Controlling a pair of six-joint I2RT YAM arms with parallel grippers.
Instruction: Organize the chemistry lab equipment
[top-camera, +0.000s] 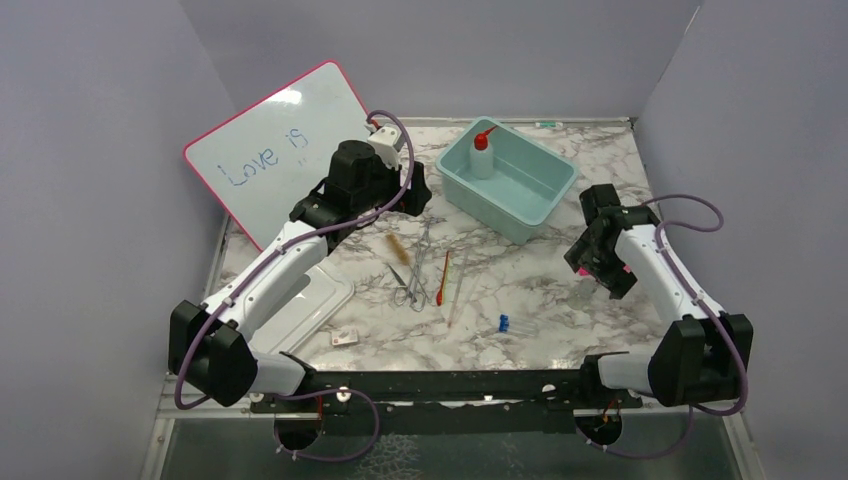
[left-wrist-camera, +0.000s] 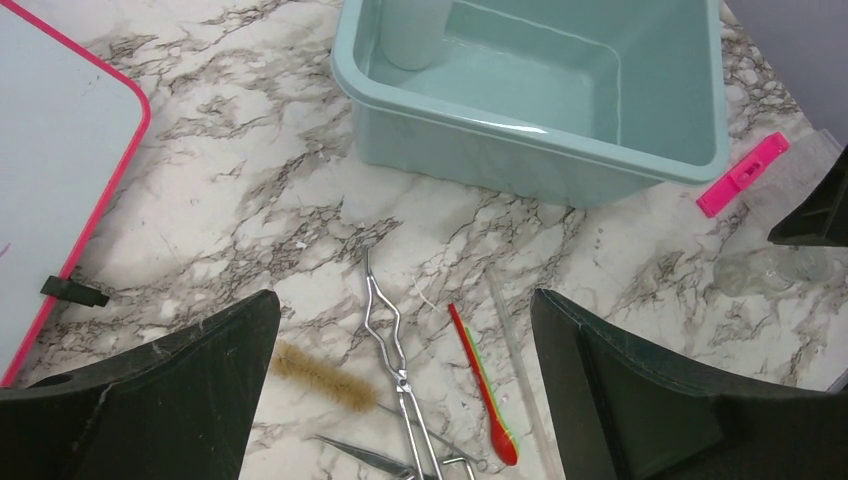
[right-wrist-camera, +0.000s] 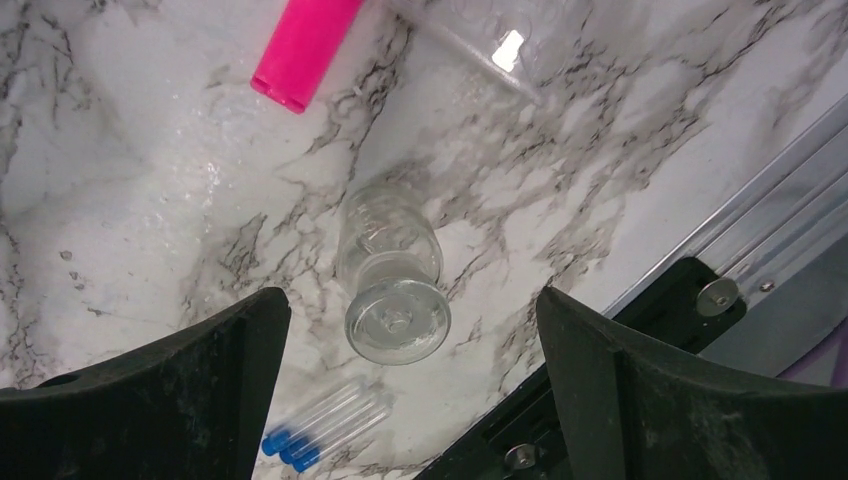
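Observation:
The clear squeeze bottle (top-camera: 482, 152) with a red nozzle stands in the teal bin (top-camera: 500, 215). On the marble between the arms lie the brown brush (top-camera: 398, 247), scissor-like forceps (top-camera: 418, 265), tweezers (top-camera: 398, 275), red stick (top-camera: 442, 280) and clear rod (top-camera: 458, 285). My left gripper (top-camera: 415, 188) is open and empty, hovering over them; its wrist view shows the forceps (left-wrist-camera: 390, 340), brush (left-wrist-camera: 315, 372), red stick (left-wrist-camera: 485, 385) and rod (left-wrist-camera: 515, 360) between its fingers. My right gripper (right-wrist-camera: 412, 300) is open and empty above a small clear glass vessel (right-wrist-camera: 392, 280) standing upright.
The pink-framed whiteboard (top-camera: 275, 150) leans at the back left. A white tray (top-camera: 310, 305) lies under the left arm. Blue-capped tubes (right-wrist-camera: 325, 425) lie near the front edge, and a pink clip (right-wrist-camera: 300, 50) lies beyond the glass vessel. The metal table rail (right-wrist-camera: 740, 250) runs close on the right.

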